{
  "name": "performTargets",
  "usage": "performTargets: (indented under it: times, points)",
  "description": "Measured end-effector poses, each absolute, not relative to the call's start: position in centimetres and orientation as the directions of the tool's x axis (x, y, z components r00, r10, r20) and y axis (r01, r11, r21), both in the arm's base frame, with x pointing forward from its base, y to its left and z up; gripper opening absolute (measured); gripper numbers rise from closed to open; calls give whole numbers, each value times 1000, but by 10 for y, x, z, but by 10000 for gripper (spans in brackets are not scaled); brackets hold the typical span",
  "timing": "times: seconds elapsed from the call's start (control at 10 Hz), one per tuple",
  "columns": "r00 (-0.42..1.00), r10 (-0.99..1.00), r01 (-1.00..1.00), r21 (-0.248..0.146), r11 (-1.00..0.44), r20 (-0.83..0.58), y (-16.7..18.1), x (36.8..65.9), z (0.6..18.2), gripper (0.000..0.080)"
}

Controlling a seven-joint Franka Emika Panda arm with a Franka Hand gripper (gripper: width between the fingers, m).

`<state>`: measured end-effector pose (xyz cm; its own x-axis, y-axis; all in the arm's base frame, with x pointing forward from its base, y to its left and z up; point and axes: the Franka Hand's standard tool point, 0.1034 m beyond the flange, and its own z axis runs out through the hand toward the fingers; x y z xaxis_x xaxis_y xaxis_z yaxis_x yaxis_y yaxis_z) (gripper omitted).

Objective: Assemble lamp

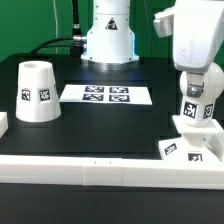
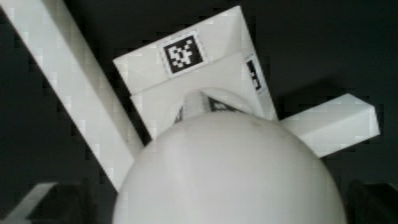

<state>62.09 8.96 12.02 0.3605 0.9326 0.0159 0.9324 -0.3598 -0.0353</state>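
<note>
The bulb [image 1: 192, 112] stands upright on the low square base [image 1: 188, 149] at the exterior view's right, near the table's front edge. My gripper [image 1: 196, 96] hangs straight over it, open, with its fingers down on either side of the bulb's round head. In the wrist view that head [image 2: 222, 165] fills the middle, and the base's sloped top with a tag [image 2: 192, 60] shows beyond it. I cannot tell whether the fingers touch the bulb. The tapered shade [image 1: 38, 92] stands alone at the exterior view's left.
The marker board [image 1: 106, 95] lies flat mid-table in front of the robot's pedestal [image 1: 108, 38]. A long white rail [image 1: 90, 168] runs along the front edge. Two rail pieces [image 2: 71, 95] [image 2: 334, 120] cross the wrist view beside the base.
</note>
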Motion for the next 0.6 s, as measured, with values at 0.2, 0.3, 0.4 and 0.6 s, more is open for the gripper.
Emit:
performTargets:
  times: [0.2, 0.3, 0.4, 0.6]
  points:
    - [232, 973, 972, -42, -232, 6, 91, 620, 120, 699]
    - [208, 978, 977, -41, -208, 9, 94, 622, 120, 699]
    - [107, 994, 994, -38, -107, 3, 95, 623, 118, 699]
    - [-11, 1000, 999, -35, 11, -4, 95, 623, 118, 699]
